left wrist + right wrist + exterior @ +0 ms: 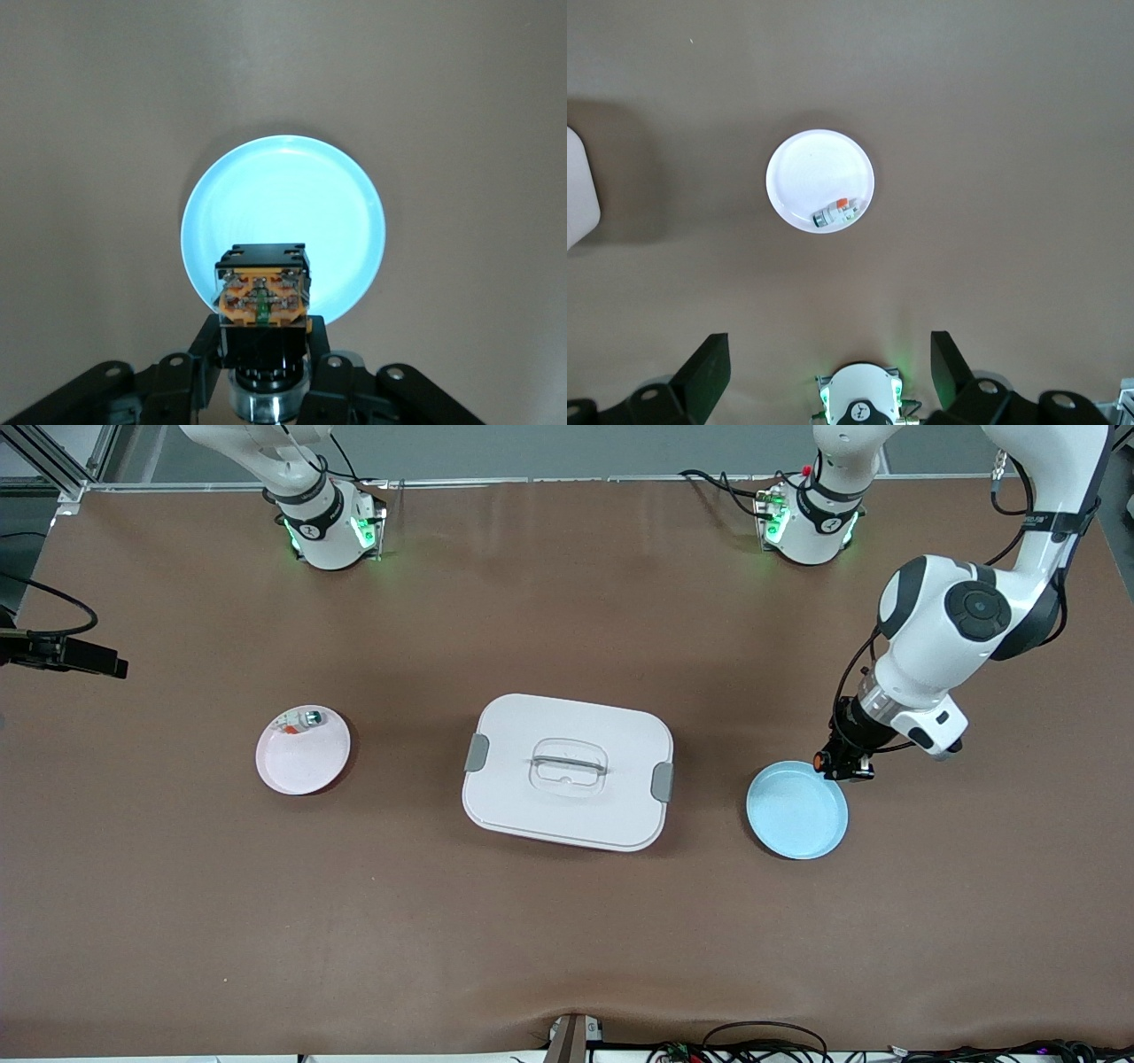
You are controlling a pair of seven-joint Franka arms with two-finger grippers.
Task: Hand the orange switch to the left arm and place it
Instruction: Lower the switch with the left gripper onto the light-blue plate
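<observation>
Orange switch [263, 301] pinched in the left gripper [843, 767], over the blue plate's [797, 815] rim, toward the left arm's end from the box [567, 771]. Lower body hidden by fingers [199, 354]. Right gripper [830, 376] spread wide and empty, high over the table, only fingertips showing, white plate [819, 177] below.

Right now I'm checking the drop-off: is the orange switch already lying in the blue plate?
No, the left gripper holds the orange switch between its fingers above the blue plate.
</observation>
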